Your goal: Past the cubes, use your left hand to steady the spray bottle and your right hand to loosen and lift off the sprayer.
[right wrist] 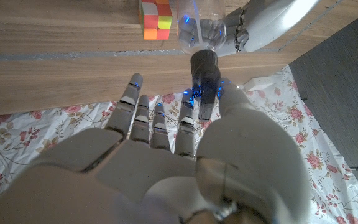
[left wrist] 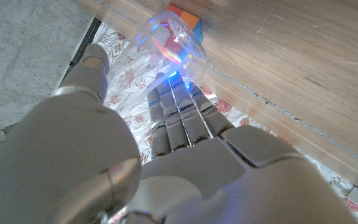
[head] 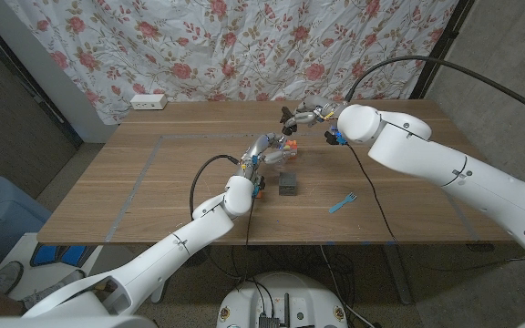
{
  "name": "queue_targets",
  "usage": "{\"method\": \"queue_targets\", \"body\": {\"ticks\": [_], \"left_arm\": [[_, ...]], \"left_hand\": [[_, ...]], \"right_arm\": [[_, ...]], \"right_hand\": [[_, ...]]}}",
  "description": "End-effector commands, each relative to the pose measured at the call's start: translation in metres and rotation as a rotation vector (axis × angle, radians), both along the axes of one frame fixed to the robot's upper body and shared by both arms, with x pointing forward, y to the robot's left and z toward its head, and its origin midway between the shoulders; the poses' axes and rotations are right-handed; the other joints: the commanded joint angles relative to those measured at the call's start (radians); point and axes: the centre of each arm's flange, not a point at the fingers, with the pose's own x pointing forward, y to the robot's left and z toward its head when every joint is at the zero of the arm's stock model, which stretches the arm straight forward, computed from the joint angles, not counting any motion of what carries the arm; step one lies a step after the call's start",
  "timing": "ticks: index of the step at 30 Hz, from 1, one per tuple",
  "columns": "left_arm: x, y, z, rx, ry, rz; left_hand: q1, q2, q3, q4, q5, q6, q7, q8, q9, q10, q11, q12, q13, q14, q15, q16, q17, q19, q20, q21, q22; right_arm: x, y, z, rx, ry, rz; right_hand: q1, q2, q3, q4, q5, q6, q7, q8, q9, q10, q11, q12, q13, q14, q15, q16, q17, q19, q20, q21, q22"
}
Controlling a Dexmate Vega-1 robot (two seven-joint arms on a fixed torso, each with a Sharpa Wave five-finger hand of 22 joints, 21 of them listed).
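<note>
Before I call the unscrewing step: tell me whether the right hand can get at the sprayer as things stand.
Probably yes. The right hand is already at the dark sprayer, holding it between its fingers. The left hand grips the clear bottle lower down, leaving the top free.

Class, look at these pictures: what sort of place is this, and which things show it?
Probably a makeshift robot test room, not a home: a floral cloth backdrop hung behind a wooden table, a white power strip, and black cables trailing over the table.

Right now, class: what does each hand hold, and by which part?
Left hand grips the clear spray bottle by its body; right hand holds its black sprayer.
</note>
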Motion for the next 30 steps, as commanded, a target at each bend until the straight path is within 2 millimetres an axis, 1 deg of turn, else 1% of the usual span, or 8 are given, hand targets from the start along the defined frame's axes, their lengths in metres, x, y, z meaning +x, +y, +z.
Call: {"method": "queue_targets", "body": {"ticks": [1,4,8,10,12,16,20,30], "left_arm": [[0.0034,-0.0022,0.0012,0.008,0.007,-0.012],[0.0039,-0.0023,0.0014,0.01,0.009,-0.013],[0.0043,-0.0027,0.0017,0.013,0.006,-0.02],[0.0044,-0.0029,0.0018,0.014,0.008,-0.018],[0.0045,-0.0032,0.0019,0.015,0.005,-0.025],[0.0048,-0.0041,0.0018,0.017,0.009,-0.027],[0.0052,-0.0049,0.0016,0.018,0.01,-0.031],[0.0055,-0.0051,0.0014,0.018,0.016,-0.032]], "left_hand": [[-0.112,0.18,0.048,0.039,-0.004,0.12,-0.057,0.007,0.0,0.086,-0.081,-0.003,0.005,0.009,-0.103,-0.002,0.003,0.011,-0.045,0.0,0.005],[-0.112,0.179,0.049,0.039,-0.004,0.121,-0.057,0.007,0.0,0.086,-0.083,-0.003,0.005,0.009,-0.102,-0.002,0.002,0.011,-0.045,0.0,0.005],[-0.114,0.18,0.05,0.039,-0.004,0.121,-0.058,0.006,0.0,0.088,-0.082,-0.003,0.005,0.01,-0.102,-0.002,0.003,0.011,-0.045,0.0,0.005],[-0.115,0.18,0.05,0.04,-0.004,0.121,-0.057,0.006,0.0,0.088,-0.082,-0.003,0.005,0.01,-0.102,-0.003,0.003,0.011,-0.044,0.0,0.005],[-0.116,0.18,0.05,0.039,-0.004,0.121,-0.056,0.006,0.0,0.087,-0.081,-0.004,0.006,0.01,-0.101,-0.003,0.002,0.011,-0.045,0.0,0.005],[-0.117,0.18,0.051,0.039,-0.004,0.12,-0.055,0.005,0.0,0.087,-0.082,-0.004,0.006,0.011,-0.1,-0.003,0.003,0.011,-0.044,0.0,0.005],[-0.117,0.181,0.051,0.039,-0.005,0.119,-0.054,0.004,0.0,0.088,-0.081,-0.004,0.006,0.01,-0.102,-0.002,0.004,0.01,-0.044,0.0,0.005],[-0.12,0.182,0.052,0.039,-0.005,0.118,-0.053,0.002,0.0,0.088,-0.082,-0.004,0.007,0.012,-0.101,-0.001,0.005,0.011,-0.044,0.0,0.005]], "right_arm": [[0.0031,-0.0037,0.0005,0.036,0.024,0.029],[0.0029,-0.0043,0.0004,0.044,0.026,0.033],[0.0028,-0.0049,0.0008,0.046,0.025,0.037],[0.0027,-0.0049,0.001,0.044,0.023,0.039],[0.0023,-0.0044,0.0014,0.04,0.024,0.037],[0.002,-0.0033,0.0017,0.039,0.026,0.048],[0.0014,-0.003,0.0028,0.043,0.015,0.053],[0.0024,-0.005,0.0038,0.062,0.017,0.063]], "right_hand": [[0.024,0.0,0.011,0.002,0.013,-0.004,-0.031,-0.006,0.005,0.003,-0.008,0.004,0.001,-0.006,0.001,0.002,0.001,-0.005,0.002,0.0,0.003],[0.034,0.001,0.015,0.002,0.019,-0.006,-0.047,-0.008,0.004,0.004,-0.008,0.004,0.002,-0.001,-0.003,0.005,0.002,-0.006,0.002,0.0,0.003],[0.049,0.004,0.02,0.004,0.027,-0.008,-0.077,-0.01,0.002,0.002,-0.011,0.003,0.002,-0.007,-0.01,0.005,0.004,-0.008,0.003,0.0,0.003],[0.057,0.009,0.024,0.006,0.033,-0.004,-0.103,-0.009,0.001,-0.001,-0.014,0.003,0.002,-0.01,-0.012,0.006,0.006,-0.009,0.003,0.0,0.003],[0.061,0.014,0.024,0.012,0.038,-0.006,-0.149,-0.011,-0.001,-0.005,-0.023,0.002,0.002,-0.014,-0.014,0.008,0.01,-0.012,0.003,-0.001,0.003],[0.064,0.022,0.026,0.016,0.042,-0.002,-0.196,-0.01,-0.002,-0.013,-0.037,0.0,0.002,-0.021,-0.021,0.01,0.016,-0.014,0.003,-0.001,0.003],[0.066,0.026,0.026,0.017,0.044,0.002,-0.215,-0.009,-0.004,-0.018,-0.043,-0.001,0.002,-0.024,-0.021,0.012,0.019,-0.016,0.003,0.0,0.003],[0.076,0.044,0.032,0.019,0.049,0.038,-0.22,0.004,-0.005,-0.025,-0.059,-0.002,0.003,-0.033,-0.027,0.015,0.027,-0.02,0.003,0.0,0.003]]}}
